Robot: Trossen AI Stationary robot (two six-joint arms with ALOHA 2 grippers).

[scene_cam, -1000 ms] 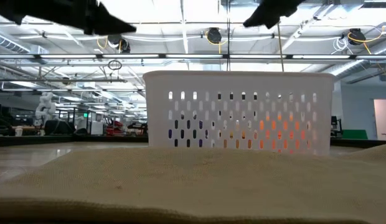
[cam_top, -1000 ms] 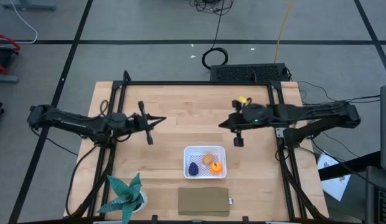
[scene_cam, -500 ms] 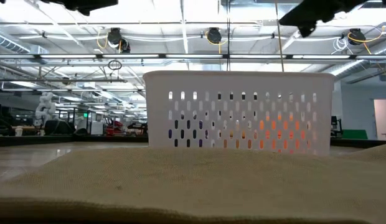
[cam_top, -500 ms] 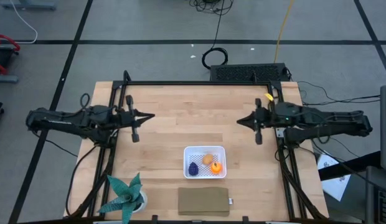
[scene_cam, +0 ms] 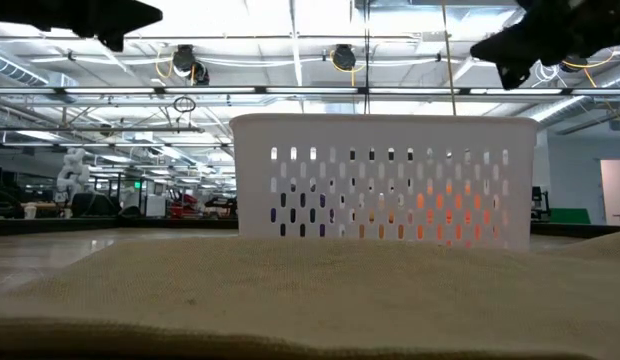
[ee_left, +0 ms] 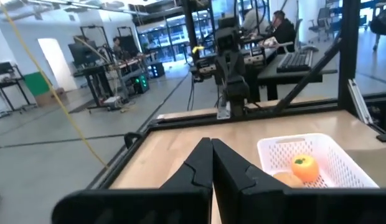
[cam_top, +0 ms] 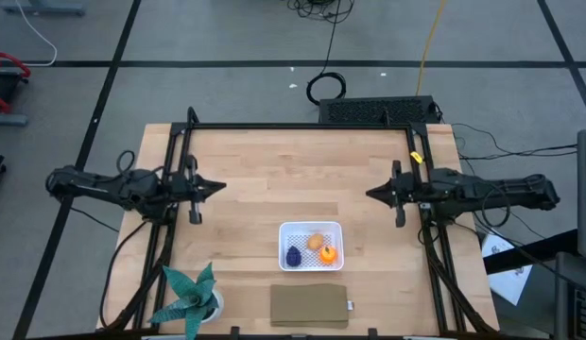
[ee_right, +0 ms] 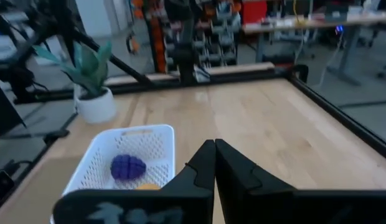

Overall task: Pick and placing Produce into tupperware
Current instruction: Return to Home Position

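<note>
The white tupperware [cam_top: 282,244] stands on the near middle of the wooden table. Inside it lie the produce pieces: a purple one [cam_top: 293,255], a tan one [cam_top: 316,242] and an orange one [cam_top: 329,253]. The low view shows its slotted wall [scene_cam: 385,140] with orange [scene_cam: 430,212] glowing through. My left gripper [cam_top: 224,187] hovers shut at the table's left side, pointing level toward the middle. My right gripper [cam_top: 367,195] hovers shut at the right side, facing it. Both are well clear of the tupperware and hold nothing. The wrist views show shut fingertips [ee_left: 211,148] [ee_right: 215,147].
A teal spiky plant in a white pot [cam_top: 191,297] stands at the near left corner. A flat tan-brown slab [cam_top: 309,304] lies at the near edge, in front of the tupperware. Black frame rails [cam_top: 302,127] border the table. Bare wood lies between the two grippers.
Both arms have drawn back from the table's middle, staying shut. My left gripper has gone toward the left edge. My right gripper has gone toward the right edge, sinking and rolling a little. The tupperware and its produce have not moved.
</note>
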